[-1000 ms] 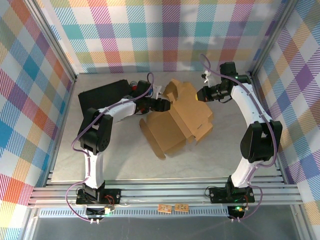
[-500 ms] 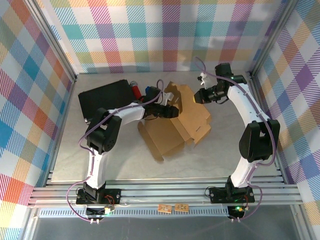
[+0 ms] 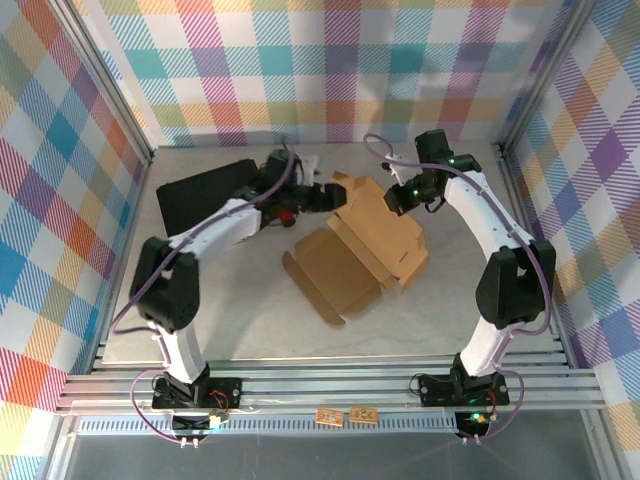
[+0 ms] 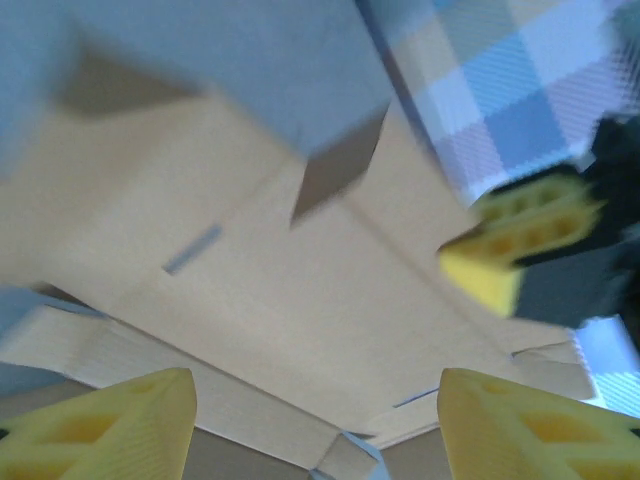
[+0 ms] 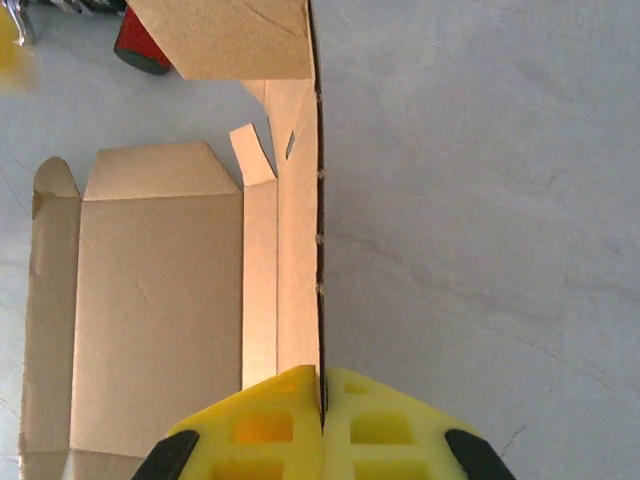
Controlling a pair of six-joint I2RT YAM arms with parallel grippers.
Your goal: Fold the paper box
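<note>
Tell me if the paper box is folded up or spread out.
Mostly spread: one broad panel of the paper box lies flat on the table, flaps out; the other is held up, pinched by the right gripper.

We see the paper box (image 3: 355,250) as a plain brown corrugated sheet, half unfolded, lying just right of the black case (image 3: 200,190). One broad panel lies flat. The broad panel farthest from the case is raised, pinched in the right hand (image 5: 322,405).
</note>
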